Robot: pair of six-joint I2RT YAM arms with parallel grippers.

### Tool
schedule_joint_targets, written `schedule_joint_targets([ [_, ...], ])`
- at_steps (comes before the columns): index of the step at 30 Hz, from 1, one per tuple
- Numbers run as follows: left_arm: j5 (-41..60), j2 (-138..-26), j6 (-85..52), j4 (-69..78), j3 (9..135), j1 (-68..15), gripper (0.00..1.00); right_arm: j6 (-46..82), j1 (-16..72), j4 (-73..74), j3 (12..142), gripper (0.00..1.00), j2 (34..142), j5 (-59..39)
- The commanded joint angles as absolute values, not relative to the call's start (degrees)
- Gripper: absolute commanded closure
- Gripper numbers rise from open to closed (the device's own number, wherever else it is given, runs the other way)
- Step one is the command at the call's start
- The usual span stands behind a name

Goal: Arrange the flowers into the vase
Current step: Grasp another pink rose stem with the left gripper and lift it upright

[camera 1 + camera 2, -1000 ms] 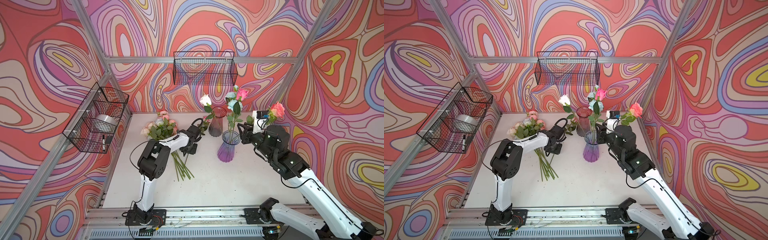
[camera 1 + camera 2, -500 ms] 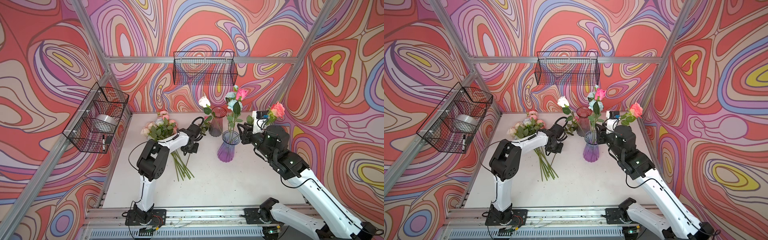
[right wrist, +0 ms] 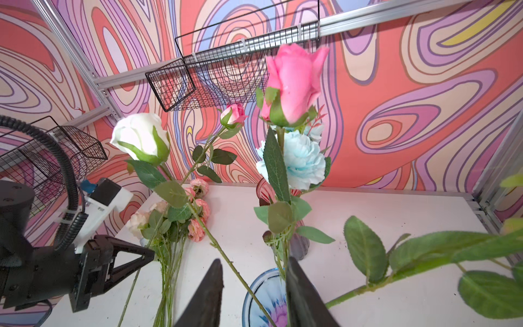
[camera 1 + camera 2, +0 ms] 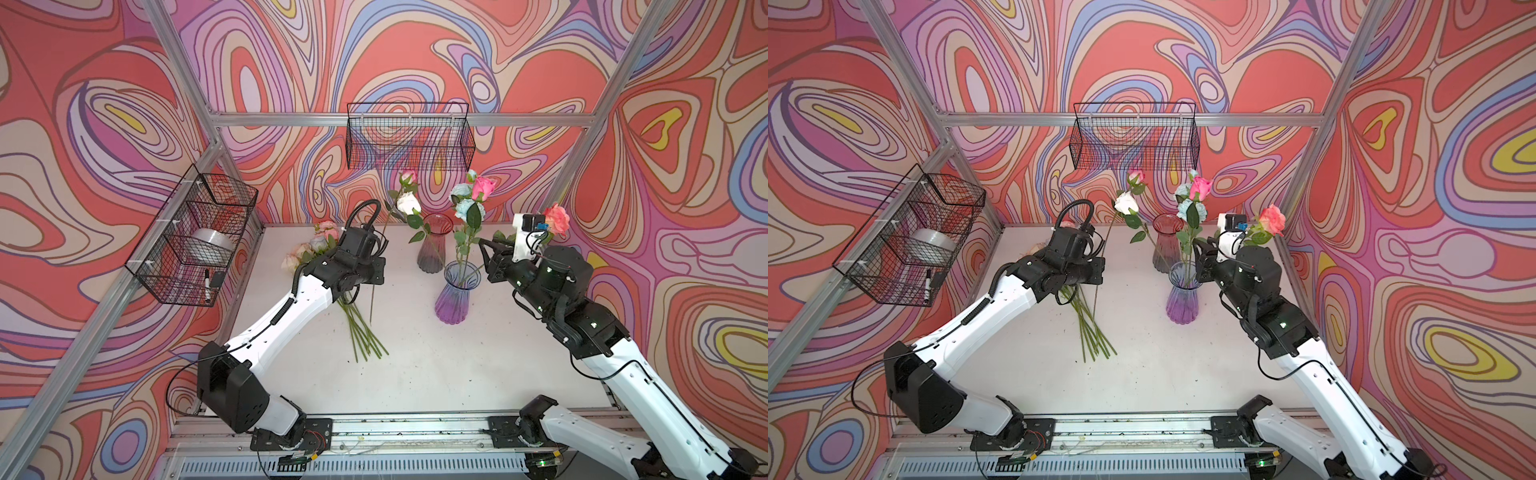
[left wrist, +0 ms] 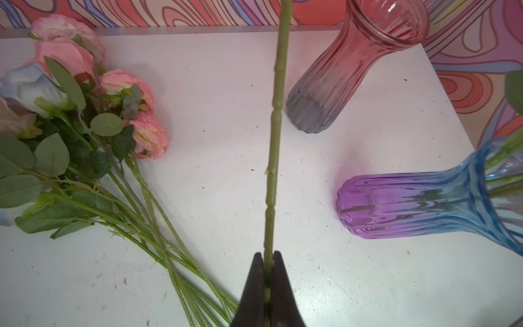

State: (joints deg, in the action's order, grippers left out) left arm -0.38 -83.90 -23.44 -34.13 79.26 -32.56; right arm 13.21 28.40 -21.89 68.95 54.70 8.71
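Pinching the rosebud stem (image 5: 273,141) low down, the left gripper (image 5: 267,271) holds it upright, ready for the vase (image 4: 451,303) I guess; the right gripper (image 3: 252,262) hangs half-open over its mouth, gripping nothing.

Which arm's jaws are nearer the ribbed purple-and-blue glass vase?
Right. The right arm holds its jaws open at the purple-and-blue vase's rim; the left arm's jaws clamp a green flower stem farther off, beside the loose bunch of flowers.
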Motion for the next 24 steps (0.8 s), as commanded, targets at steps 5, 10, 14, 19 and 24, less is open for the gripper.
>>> schedule_joint_targets([
  [5, 6.0, -77.33, -22.75, -31.01, 78.69, -33.48, 1.0, 13.89, 28.18, -22.59, 73.12, 0.62, 55.61, 7.13],
  [10, 5.18, -69.49, -17.66, -29.45, 78.05, -33.56, 1.0, 14.06, 28.19, -22.24, 74.26, 0.62, 56.4, 6.85],
  [14, 6.99, -66.44, -13.54, -36.67, 82.66, -33.54, 1.0, 14.57, 28.2, -21.36, 74.72, 0.63, 56.95, 6.6],
  [19, -0.89, -58.52, -16.0, -42.25, 78.14, -33.49, 1.0, 14.59, 28.16, -20.3, 75.74, 0.63, 58.04, 4.14],
  [24, -0.53, -41.47, -17.81, -26.7, 62.19, -33.52, 1.0, 14.16, 28.22, -17.59, 76.92, 0.58, 60.46, -5.23],
])
